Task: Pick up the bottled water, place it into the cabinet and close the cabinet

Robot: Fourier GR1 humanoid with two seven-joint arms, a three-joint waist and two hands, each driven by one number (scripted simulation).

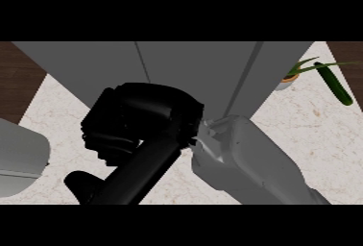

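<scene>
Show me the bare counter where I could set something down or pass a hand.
Widest bare patch: the white marble counter on the right, bordered by the grey forearm, the long green cucumber and the small potted plant. A narrower strip lies left of the black robot hand, below the grey cabinet. The centre is crowded.

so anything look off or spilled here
Nothing spilled or broken. The right hand hangs before the grey cabinet and hides much; no bottle shows. A cucumber lies loose by the potted plant.
</scene>
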